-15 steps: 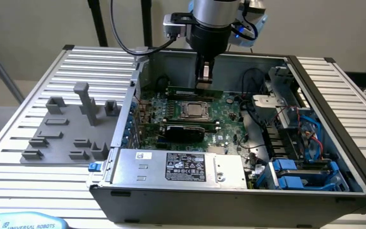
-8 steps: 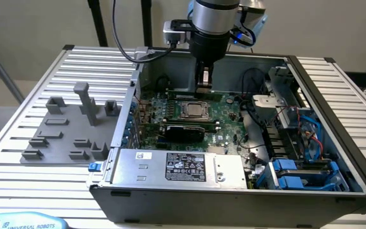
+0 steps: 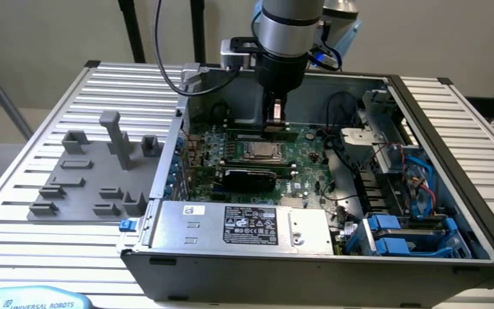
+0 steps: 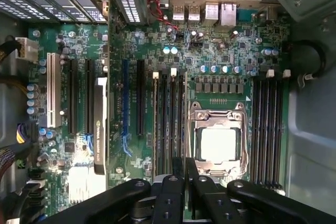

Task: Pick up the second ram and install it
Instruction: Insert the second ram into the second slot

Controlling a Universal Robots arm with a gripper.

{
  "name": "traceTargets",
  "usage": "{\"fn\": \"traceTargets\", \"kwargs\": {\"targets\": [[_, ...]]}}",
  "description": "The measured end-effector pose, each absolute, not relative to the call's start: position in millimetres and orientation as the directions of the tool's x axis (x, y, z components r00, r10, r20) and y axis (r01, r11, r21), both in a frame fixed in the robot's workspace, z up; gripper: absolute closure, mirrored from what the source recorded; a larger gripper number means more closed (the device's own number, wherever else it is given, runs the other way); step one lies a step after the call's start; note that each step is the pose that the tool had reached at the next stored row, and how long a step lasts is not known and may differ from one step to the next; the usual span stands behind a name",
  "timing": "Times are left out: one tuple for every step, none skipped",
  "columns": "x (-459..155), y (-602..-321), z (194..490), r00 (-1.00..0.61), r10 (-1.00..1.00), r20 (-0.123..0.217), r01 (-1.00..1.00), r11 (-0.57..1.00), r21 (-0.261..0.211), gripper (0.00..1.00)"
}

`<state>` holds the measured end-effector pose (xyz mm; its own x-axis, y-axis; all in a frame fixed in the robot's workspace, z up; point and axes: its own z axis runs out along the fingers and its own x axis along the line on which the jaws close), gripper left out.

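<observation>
Pincer (image 4: pixel 185 165) closed narrow | low inside the computer case (image 3: pixel 229 273) | over memory slots (image 4: pixel 168 124) beside the processor socket (image 4: pixel 218 141)

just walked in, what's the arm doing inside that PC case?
The UR arm is reaching into the open PC case. Its gripper is low over the motherboard, at the RAM slots beside the CPU socket. These views don't settle whether it holds the second ram.
</observation>
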<state>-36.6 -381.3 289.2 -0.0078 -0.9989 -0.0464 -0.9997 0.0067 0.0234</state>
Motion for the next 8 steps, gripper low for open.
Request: {"fn": "traceTargets", "kwargs": {"targets": [[-37,-381,287,-0.005,-0.999,-0.046,-1.0,0.004,0.023,0.87],[-37,-382,286,-0.002,-0.999,-0.046,-1.0,0.001,0.023,0.87],[-37,-382,284,0.0,-0.999,-0.046,-1.0,-0.001,0.023,0.87],[-37,-382,282,0.001,-0.999,-0.047,-1.0,-0.002,0.023,0.87],[-37,-383,280,0.002,-0.999,-0.047,-1.0,-0.003,0.023,0.87],[-37,-383,278,0.003,-0.999,-0.046,-1.0,-0.004,0.023,0.87],[-37,-384,276,0.004,-0.999,-0.046,-1.0,-0.005,0.023,0.87],[-37,-384,275,0.005,-0.999,-0.046,-1.0,-0.006,0.023,0.87]]}}
